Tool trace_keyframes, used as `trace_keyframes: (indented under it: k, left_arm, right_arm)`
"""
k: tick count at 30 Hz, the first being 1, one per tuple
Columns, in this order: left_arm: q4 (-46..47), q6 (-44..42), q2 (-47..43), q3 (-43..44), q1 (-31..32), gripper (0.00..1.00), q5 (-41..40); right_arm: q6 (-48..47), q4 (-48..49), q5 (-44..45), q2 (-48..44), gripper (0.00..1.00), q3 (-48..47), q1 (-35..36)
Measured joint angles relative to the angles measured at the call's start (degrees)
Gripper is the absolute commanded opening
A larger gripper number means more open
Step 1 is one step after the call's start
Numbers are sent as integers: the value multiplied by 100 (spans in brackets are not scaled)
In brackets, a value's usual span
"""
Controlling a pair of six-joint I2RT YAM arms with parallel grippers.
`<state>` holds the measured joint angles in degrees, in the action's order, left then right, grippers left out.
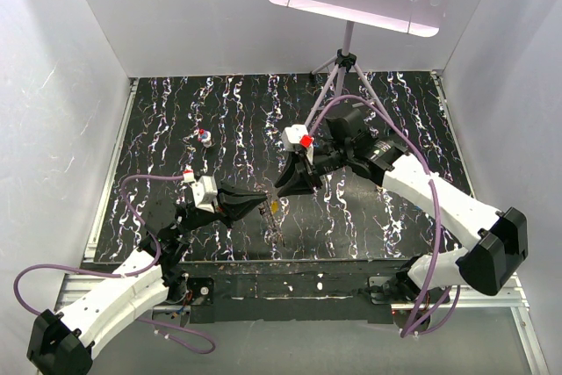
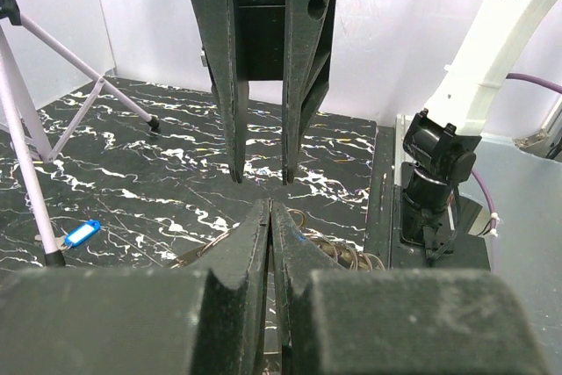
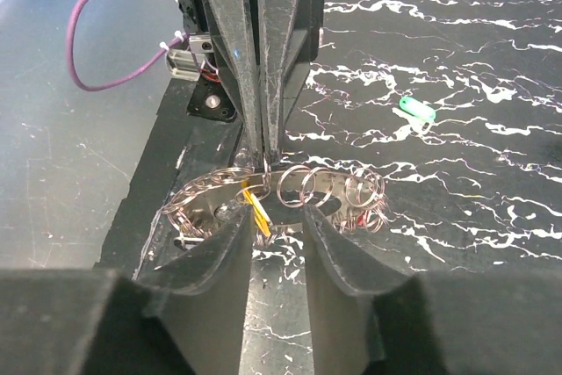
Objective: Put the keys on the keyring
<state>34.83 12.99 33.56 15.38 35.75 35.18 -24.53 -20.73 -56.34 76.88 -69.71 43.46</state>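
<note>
top view: the left fingers (image 1: 246,202) and right fingers (image 1: 290,182) crowd the worktop (image 1: 176,103) centre, so the keyring (image 1: 274,233) at 6 o'clock is a faint glint. 1 key (image 1: 205,136) lies at 10, colours unclear.
left wrist view: own fingers pressed together, right fingers spread at 12. 1 blue key (image 2: 81,233) at 9. keyring mostly hidden.
right wrist view: left fingers pinch a keyring loop. 1 yellow key (image 3: 256,208) hangs between the spread right fingers. 1 green key (image 3: 417,110) at 2.
</note>
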Motion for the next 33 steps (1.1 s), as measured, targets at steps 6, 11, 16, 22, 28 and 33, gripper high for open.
trace_keyframes:
  k: [6,11,16,22,28,33]
  left_arm:
    - [35,9,-2,-2,0,0,-2]
    - [42,17,-2,-2,0,0,-2]
    - [114,50,-2,-7,0,0,-2]
    - [186,72,-2,-59,0,0,-2]
    - [188,81,-2,-87,2,0,-2]
    - [195,96,-2,-87,0,0,-2]
  right_arm:
    - [74,39,-74,74,30,-35,50]
    - [83,46,-87,120,30,-37,87]
    - [116,122,-94,149,29,-37,164]
    - [192,170,-107,168,27,-37,219]
    - [216,188,-129,223,26,-37,254]
    - [227,214,-129,225,23,-37,291]
